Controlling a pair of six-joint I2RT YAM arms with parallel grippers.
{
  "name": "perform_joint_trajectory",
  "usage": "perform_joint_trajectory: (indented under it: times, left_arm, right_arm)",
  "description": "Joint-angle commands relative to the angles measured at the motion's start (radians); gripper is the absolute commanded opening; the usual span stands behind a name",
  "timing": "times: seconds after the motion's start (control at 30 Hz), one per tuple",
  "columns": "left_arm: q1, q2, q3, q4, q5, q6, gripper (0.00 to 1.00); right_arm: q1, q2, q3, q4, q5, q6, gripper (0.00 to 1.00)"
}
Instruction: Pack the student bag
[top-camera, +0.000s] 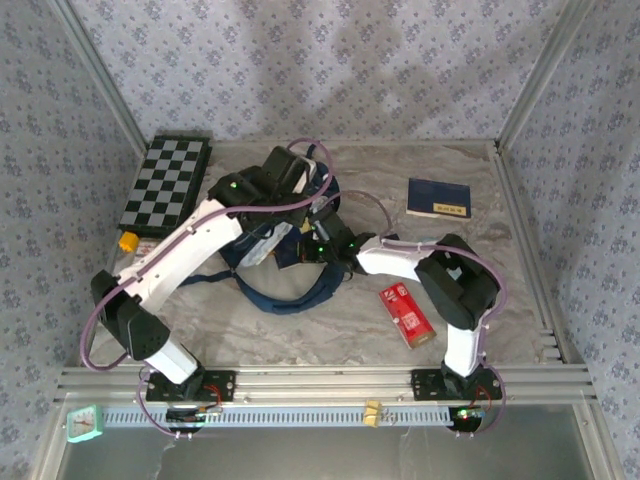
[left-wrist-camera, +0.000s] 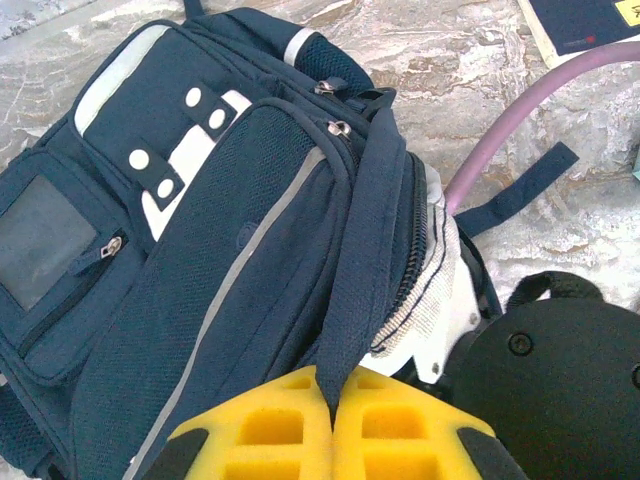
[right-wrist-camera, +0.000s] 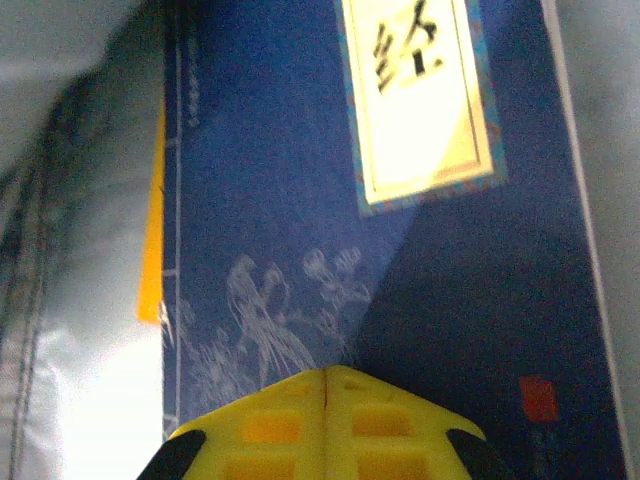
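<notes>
Packing step, booklet insertion. The student bag (left-wrist-camera: 200, 260) lies on the table (top-camera: 300, 335) at mid-width, nearer the rear edge than the near edge, with both wrists converging on it.

The step in hand appears to be seating a navy booklet (right-wrist-camera: 280, 200) in the main compartment. It goes best if the mouth is pulled taut and wide. The booklet should slide flat along the pale lining, clear of the zip teeth, and be let go only once it is deep inside.

The left gripper (left-wrist-camera: 333, 385) is clenched on a dark strap (left-wrist-camera: 365, 230) beside the open zip and holds that edge of the bag up. The right gripper (right-wrist-camera: 327, 375) has its yellow pads pressed together at the booklet's near end. Whether they pinch the cover cannot be told.
</notes>
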Motion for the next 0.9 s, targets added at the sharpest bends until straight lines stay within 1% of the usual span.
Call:
perform_joint_trajectory:
  times: [0.0, 0.07, 0.13, 0.2, 0.23, 0.3, 0.37, 0.4, 0.5, 0.63, 0.73, 0.87]
  left_arm:
    - [0.029, -0.065, 0.018, 0.027, 0.018, -0.043, 0.00]
    - [0.037, -0.081, -0.010, 0.038, 0.018, -0.038, 0.00]
    - [0.045, -0.089, -0.032, 0.037, 0.028, -0.042, 0.00]
    - [0.048, -0.098, -0.063, 0.051, 0.038, -0.040, 0.00]
    - [0.047, -0.102, -0.071, 0.053, 0.033, -0.043, 0.00]
    - [0.050, -0.104, -0.078, 0.058, 0.028, -0.051, 0.00]
    - [0.051, -0.108, -0.085, 0.073, 0.023, -0.060, 0.00]
    - [0.052, -0.103, -0.079, 0.068, 0.023, -0.068, 0.00]
    - [0.054, -0.088, -0.053, 0.059, 0.020, -0.090, 0.00]
    - [0.054, -0.072, -0.008, 0.026, 0.021, -0.121, 0.00]
    - [0.051, -0.083, -0.008, 0.030, 0.062, -0.162, 0.00]
    - [0.051, -0.117, -0.051, 0.063, 0.061, -0.190, 0.00]
  right_arm:
    - [0.019, -0.017, -0.013, 0.165, 0.019, 0.007, 0.03]
    - [0.032, -0.071, -0.064, 0.162, 0.008, -0.021, 0.05]
    - [0.038, -0.112, -0.073, 0.078, 0.040, -0.048, 0.10]
    - [0.033, -0.109, -0.023, -0.087, 0.083, -0.042, 0.06]
    - [0.041, -0.110, -0.033, -0.100, 0.104, -0.041, 0.05]
    - [0.055, -0.125, -0.109, -0.053, 0.141, 0.006, 0.05]
    - [0.054, -0.126, -0.168, 0.019, 0.124, 0.054, 0.06]
    - [0.050, -0.113, -0.170, 0.021, 0.115, 0.075, 0.06]
    - [0.059, -0.071, -0.144, 0.011, 0.089, 0.095, 0.03]
    - [0.093, -0.045, -0.132, 0.026, 0.137, 0.077, 0.03]
    - [0.085, -0.015, -0.123, 0.103, 0.136, 0.094, 0.03]
    - [0.075, 0.024, -0.063, 0.183, 0.104, 0.071, 0.02]
